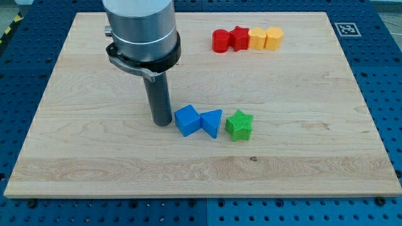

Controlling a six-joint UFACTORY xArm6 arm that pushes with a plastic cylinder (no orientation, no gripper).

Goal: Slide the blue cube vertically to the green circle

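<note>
The blue cube point(186, 120) lies on the wooden board point(94, 163) a little left of the middle. A blue triangle point(212, 122) touches its right side. A green star-shaped block point(239, 125) sits just right of the triangle. No green circle shows in the view. My tip point(162, 122) stands on the board just left of the blue cube, close to it or touching it.
At the view's top, right of centre, a row of blocks touch each other: a red cylinder point(220, 41), a red star point(239, 38), a yellow block point(257, 39) and a yellow block point(274, 37). A marker tag point(345, 28) sits at the board's top right corner.
</note>
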